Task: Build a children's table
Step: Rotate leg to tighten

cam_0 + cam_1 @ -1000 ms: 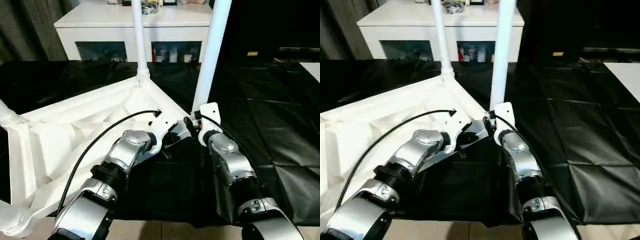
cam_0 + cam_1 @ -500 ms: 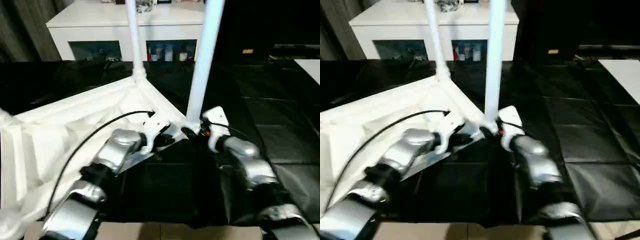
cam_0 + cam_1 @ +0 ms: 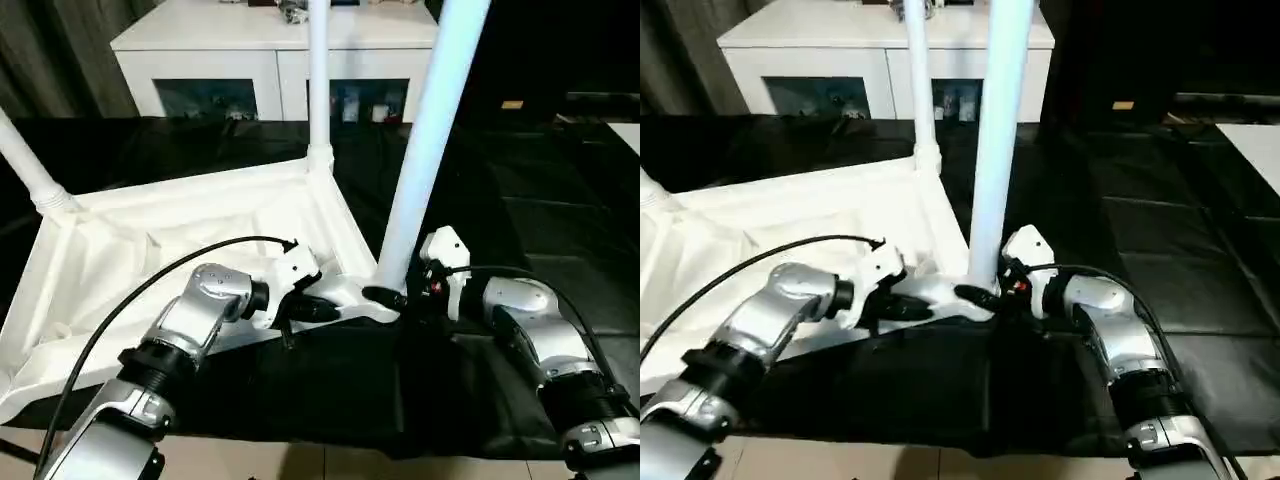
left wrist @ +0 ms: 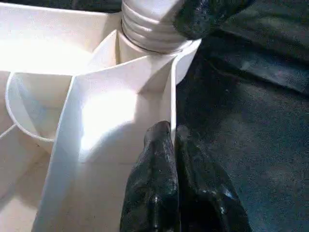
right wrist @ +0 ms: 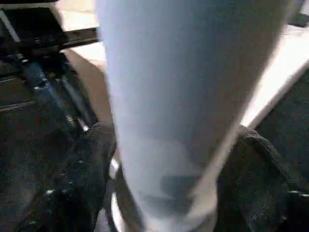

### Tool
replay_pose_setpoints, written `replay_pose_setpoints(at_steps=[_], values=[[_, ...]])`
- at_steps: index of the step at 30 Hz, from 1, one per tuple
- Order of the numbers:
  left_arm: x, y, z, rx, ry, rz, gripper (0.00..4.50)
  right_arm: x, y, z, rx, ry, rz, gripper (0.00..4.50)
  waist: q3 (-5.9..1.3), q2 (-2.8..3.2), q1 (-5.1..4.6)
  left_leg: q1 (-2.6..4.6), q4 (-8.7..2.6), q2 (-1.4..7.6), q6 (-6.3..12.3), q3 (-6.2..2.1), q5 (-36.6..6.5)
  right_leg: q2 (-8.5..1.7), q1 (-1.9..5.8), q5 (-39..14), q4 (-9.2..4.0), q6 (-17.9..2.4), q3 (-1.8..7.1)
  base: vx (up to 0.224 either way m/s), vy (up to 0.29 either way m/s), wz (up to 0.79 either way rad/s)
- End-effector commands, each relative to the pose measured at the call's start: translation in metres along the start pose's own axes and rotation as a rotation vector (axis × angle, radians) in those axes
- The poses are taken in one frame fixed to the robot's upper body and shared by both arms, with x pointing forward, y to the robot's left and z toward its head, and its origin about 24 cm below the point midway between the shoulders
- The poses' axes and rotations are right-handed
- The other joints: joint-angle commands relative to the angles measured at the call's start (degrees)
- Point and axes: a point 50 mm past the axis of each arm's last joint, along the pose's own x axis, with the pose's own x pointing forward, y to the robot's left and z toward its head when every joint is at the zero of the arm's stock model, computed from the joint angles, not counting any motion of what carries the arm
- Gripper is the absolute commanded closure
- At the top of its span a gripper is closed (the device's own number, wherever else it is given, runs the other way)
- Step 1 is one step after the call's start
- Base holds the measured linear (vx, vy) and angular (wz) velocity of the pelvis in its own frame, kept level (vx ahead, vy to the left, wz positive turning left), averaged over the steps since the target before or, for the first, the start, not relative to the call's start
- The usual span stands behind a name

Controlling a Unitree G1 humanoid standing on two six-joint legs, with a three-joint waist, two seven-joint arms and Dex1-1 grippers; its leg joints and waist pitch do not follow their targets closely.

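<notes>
The white children's table top [image 3: 180, 235] lies upside down, ribs facing up. Three tube legs stand up from its corners: a far one [image 3: 318, 80], one at the left [image 3: 30, 160], and the nearest one [image 3: 425, 140] rising from the near-right corner socket [image 4: 149, 34]. My right gripper [image 3: 397, 297] is shut on the base of that nearest leg [image 5: 164, 121], one black finger [image 5: 89, 169] on each side. My left gripper [image 3: 322, 306] is beside it, its fingertips [image 4: 161, 140] pinched on the top's thin rim [image 4: 171, 101] just short of the socket.
A white cabinet with dark glass doors [image 3: 230, 60] stands behind the table top. Black sheeting [image 3: 540, 200] covers the surface under and to the right of the work. A black cable [image 3: 150, 290] loops over my left forearm.
The table top has shifted and turned with its legs. My right forearm has swung outward to the right while its gripper stayed on the leg's base. The left gripper stays at the rim by the corner.
</notes>
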Motion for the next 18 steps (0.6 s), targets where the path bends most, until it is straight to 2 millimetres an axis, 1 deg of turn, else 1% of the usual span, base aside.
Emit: replay_pose_setpoints(at_steps=[1,2,6,8,11,12,13,15,16,17,18], values=[[0.002,-0.006,-0.007,-0.019,0.032,-0.042,4.5,0.0,0.003,-0.001,-0.026,0.022,0.04,1.36,-3.7,-0.6,0.18,0.47,-4.06,3.55,5.58,-1.6,-8.98,-3.79,2.99,-6.59,-3.2,-16.64,2.58,0.0,0.0,0.0],[0.002,-0.006,-0.007,-0.02,0.033,-0.043,4.5,0.0,0.003,-0.002,-0.027,0.025,0.049,1.36,-3.72,-0.7,0.22,0.55,-4.05,3.56,5.57,-1.6,-9.0,-3.8,2.99,-6.78,-3.23,-16.62,2.57,0.0,0.0,0.0],[0.0,-0.006,-0.009,-0.023,0.043,-0.044,4.5,-0.002,0.005,-0.006,-0.034,0.048,0.073,1.72,-3.65,-0.67,0.22,0.52,-4.07,3.52,5.44,-1.62,-9.4,-3.82,3.0,-8.44,-3.37,-16.17,2.58,0.0,0.0,0.0],[0.0,-0.007,-0.009,-0.025,0.047,-0.041,4.5,-0.002,0.006,-0.007,-0.033,0.054,0.074,1.98,-3.59,-0.64,0.19,0.55,-4.13,3.5,5.19,-1.64,-10.05,-3.77,2.97,-9.47,-3.47,-15.92,2.58,0.0,0.0,0.0],[0.0,-0.006,-0.01,-0.027,0.049,-0.035,4.5,-0.002,0.005,-0.008,-0.025,0.052,0.065,2.05,-3.61,-0.6,0.11,0.55,-4.14,3.49,5.01,-1.68,-9.99,-3.71,2.96,-9.34,-3.46,-15.82,2.58,0.0,0.0,0.0],[0.0,-0.006,-0.01,-0.027,0.05,-0.033,4.5,-0.002,0.006,-0.008,-0.021,0.051,0.062,2.13,-3.65,-0.48,0.14,0.57,-4.13,3.5,4.97,-1.7,-9.95,-3.74,2.98,-9.18,-3.43,-15.88,2.58,0.0,0.0,0.0],[0.0,-0.005,-0.01,-0.028,0.052,-0.026,4.5,-0.001,0.005,-0.009,-0.018,0.052,0.048,2.2,-3.64,-0.54,0.1,0.55,-4.13,3.48,5.08,-1.69,-9.86,-3.69,2.98,-8.69,-3.4,-15.95,2.57,0.0,0.0,0.0],[0.002,-0.003,-0.01,-0.033,0.055,0.005,4.5,0.001,0.004,-0.011,0.008,0.051,0.003,2.29,-3.59,-0.67,0.01,0.56,-4.13,3.43,4.96,-1.64,-10.29,-3.69,2.98,-9.35,-3.52,-15.87,2.59,0.0,0.0,0.0],[0.003,-0.001,-0.009,-0.042,0.051,0.038,4.5,0.004,0.001,-0.013,0.026,0.054,-0.062,2.32,-3.53,-0.64,0.04,0.59,-4.2,3.45,4.85,-1.69,-10.54,-3.76,2.93,-10.04,-3.59,-15.74,2.59,0.0,0.0,0.0],[0.004,0.002,-0.009,-0.049,0.049,0.068,4.5,0.005,0.0,-0.015,0.047,0.055,-0.106,2.35,-3.37,-0.55,-0.14,0.68,-4.3,3.4,4.22,-1.65,-11.38,-3.67,2.69,-11.76,-3.85,-15.41,2.64,0.0,0.0,0.0],[0.006,0.006,-0.008,-0.059,0.045,0.117,4.5,0.009,-0.003,-0.018,0.085,0.053,-0.175,2.38,-3.34,-0.58,-0.15,0.73,-4.36,3.3,3.8,-1.71,-11.97,-3.72,2.74,-12.99,-4.03,-15.04,2.59,0.0,0.0,0.0]])
